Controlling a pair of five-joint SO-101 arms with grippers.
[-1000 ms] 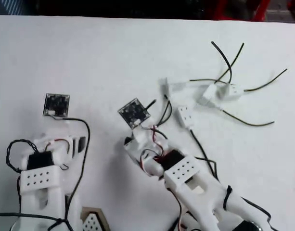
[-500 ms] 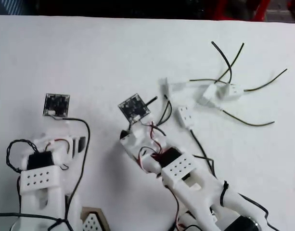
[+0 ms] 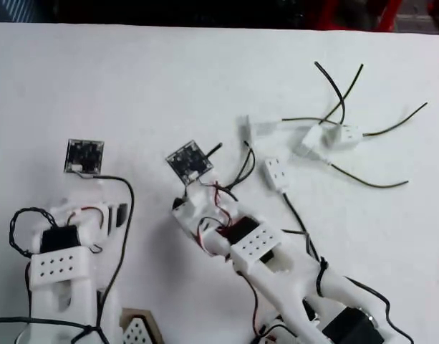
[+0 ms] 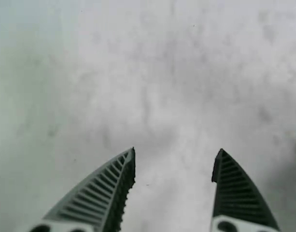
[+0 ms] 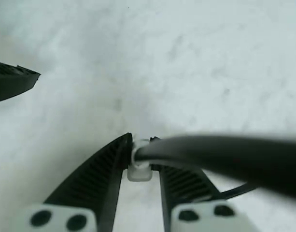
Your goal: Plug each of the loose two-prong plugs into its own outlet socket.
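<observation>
White plug (image 5: pixel 139 170): is sitting pinched between the ribbed fingers of the right gripper (image 5: pixel 141 141), which is closing narrowly on its body. I am judging this hold as meant to be leaving the prongs free, though the prongs themselves are hiding from sight.
Dark cable (image 5: pixel 220 154): is running out of the plug sideways past one finger, so it is trailing clear of the jaws rather than getting caught between them.
Right arm (image 3: pixel 276 265): is lying slantwise over the middle of the table (image 3: pixel 133 79), so the plug is being held low over bare tabletop and is not yet meeting any socket.
Pierced white block (image 3: pixel 276 173): is lying near the right arm's wrist, off to one side, with a black lead going off it. It is looking like a socket, and probably the nearest one for the held plug.
Tangle of white pieces (image 3: pixel 326 137): is lying farther off toward the table's far right, with thin black wires splaying from it. Which pieces are plugs and which are sockets I am not managing to tell.
Left gripper (image 4: pixel 176 153): is hanging with its fingers spread wide over bare table, holding nothing. It is seemingly waiting, perhaps to be steadying a socket while the plug is going in.
</observation>
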